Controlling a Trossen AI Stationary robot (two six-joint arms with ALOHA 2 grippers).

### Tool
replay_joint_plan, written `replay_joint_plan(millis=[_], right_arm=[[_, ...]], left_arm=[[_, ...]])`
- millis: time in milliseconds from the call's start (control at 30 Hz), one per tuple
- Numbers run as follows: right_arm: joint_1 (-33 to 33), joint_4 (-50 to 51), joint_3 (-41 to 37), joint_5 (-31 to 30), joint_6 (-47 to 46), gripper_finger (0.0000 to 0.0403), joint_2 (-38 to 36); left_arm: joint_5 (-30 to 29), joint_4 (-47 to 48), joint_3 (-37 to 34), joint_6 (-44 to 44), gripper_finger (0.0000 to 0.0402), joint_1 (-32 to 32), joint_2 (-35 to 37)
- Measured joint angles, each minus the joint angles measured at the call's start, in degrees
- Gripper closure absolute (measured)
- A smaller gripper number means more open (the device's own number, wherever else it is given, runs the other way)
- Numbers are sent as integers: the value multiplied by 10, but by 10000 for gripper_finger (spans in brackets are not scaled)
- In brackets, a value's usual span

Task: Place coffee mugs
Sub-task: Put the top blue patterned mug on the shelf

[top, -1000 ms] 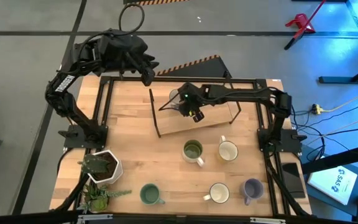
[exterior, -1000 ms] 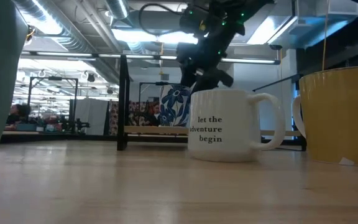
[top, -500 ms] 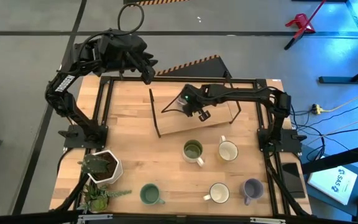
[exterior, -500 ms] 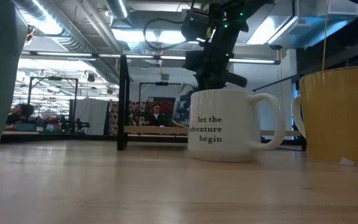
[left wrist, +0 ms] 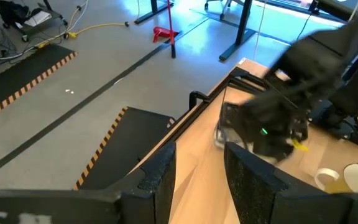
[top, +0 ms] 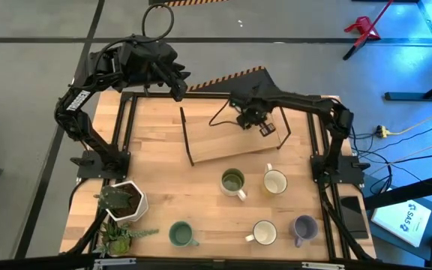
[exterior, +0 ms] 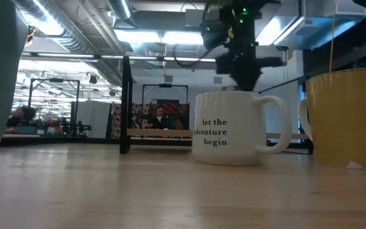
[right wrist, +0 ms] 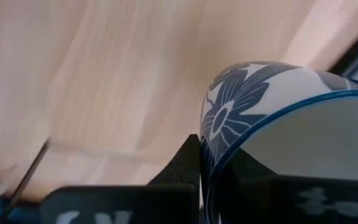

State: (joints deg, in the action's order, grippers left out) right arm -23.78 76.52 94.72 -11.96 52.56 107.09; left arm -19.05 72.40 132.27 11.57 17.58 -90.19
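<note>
Above the wooden shelf [top: 235, 142], the right pincer [top: 263, 127] pinches the blue-patterned mug's [right wrist: 272, 112] rim.

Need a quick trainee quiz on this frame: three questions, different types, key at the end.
1. How many mugs stand on the table, off the wooden rack?
2. True or false: the left gripper holds a mug.
3. What are the right gripper's fingers shut on? A red mug; B blue-flowered mug; C black mug.

Key
1. Five: olive mug, cream mug, white mug, lavender mug, teal mug.
2. False: its fingers are open and empty.
3. B.
</note>
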Motion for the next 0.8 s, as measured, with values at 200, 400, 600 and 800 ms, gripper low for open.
replay_joint_plan(millis=[200, 400, 600, 800], right_arm=[[-59, 2, 0, 36, 5, 398, -18], [-62, 1, 0, 67, 53, 398, -30], [-63, -6, -53, 94, 69, 399, -32], [-62, -35, -79, 65, 75, 400, -33]], left_arm=[[0, 0, 0, -1, 272, 0, 0], [0, 0, 0, -1, 272, 0, 0], [0, 1, 0, -1, 272, 0, 0], [0, 1, 0, -2, 272, 4, 0]])
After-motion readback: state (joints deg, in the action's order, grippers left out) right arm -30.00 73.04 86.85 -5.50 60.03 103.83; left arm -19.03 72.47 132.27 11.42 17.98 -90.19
